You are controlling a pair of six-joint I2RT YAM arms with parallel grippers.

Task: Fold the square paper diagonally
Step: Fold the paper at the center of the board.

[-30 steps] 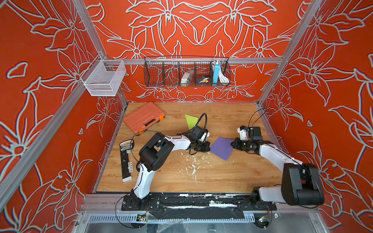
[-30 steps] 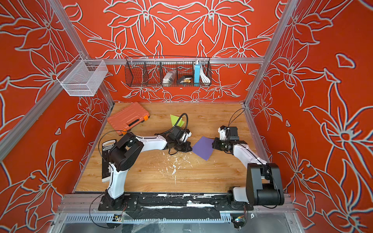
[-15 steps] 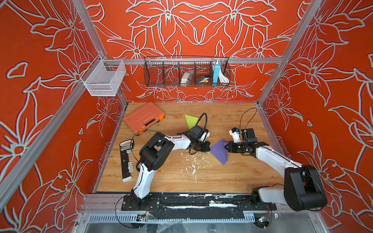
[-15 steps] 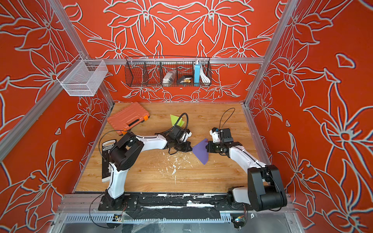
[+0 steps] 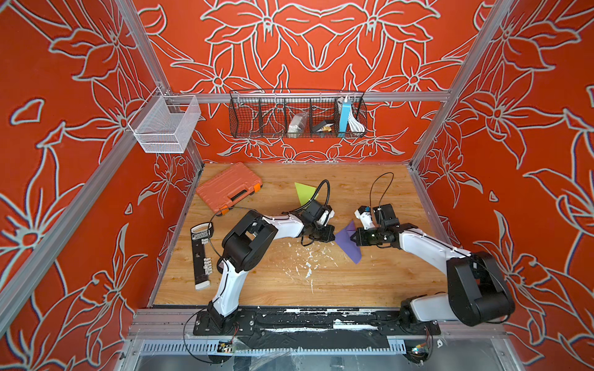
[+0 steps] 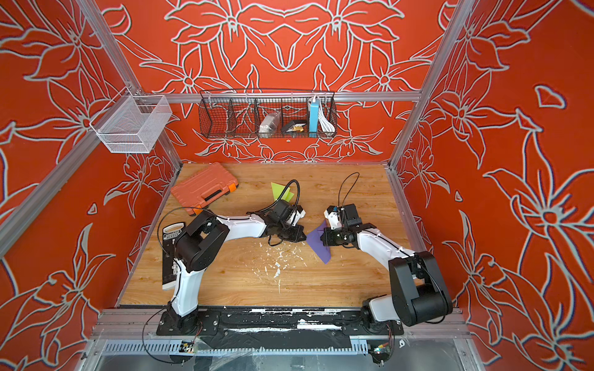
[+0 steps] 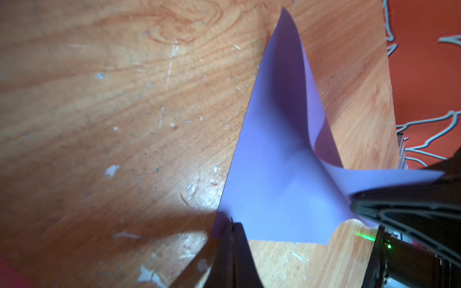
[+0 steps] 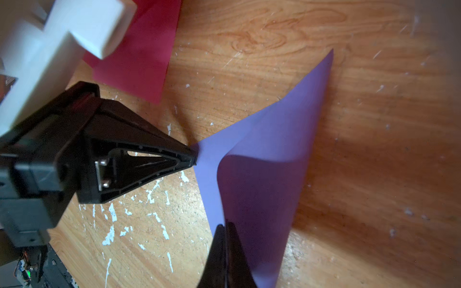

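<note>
You have the purple square paper sheet (image 5: pixel 347 246) arched on the wooden counter (image 5: pixel 289 289), fold axis 12-to-6 | left pincer (image 5: pixel 332 233) pressed together, pinning its 9 o'clock corner | right pincer (image 5: pixel 354 238) pinching the raised opposite corner, target at 9 o'clock.

The wooden surface (image 5: pixel 369 282) carries 5 things. An orange tool case (image 5: pixel 229 189) lies at its far left corner. A lime-green paper triangle (image 5: pixel 303 192) lies near the far middle, and a black and white bar (image 5: pixel 201 257) lies along the left edge. The purple paper (image 5: pixel 348 244) lies mid-surface with 1 corner lifted off the wood. A magenta sheet (image 8: pixel 139 54) lies flat nearby. White flecks (image 5: pixel 308 261) dot the wood.
</note>
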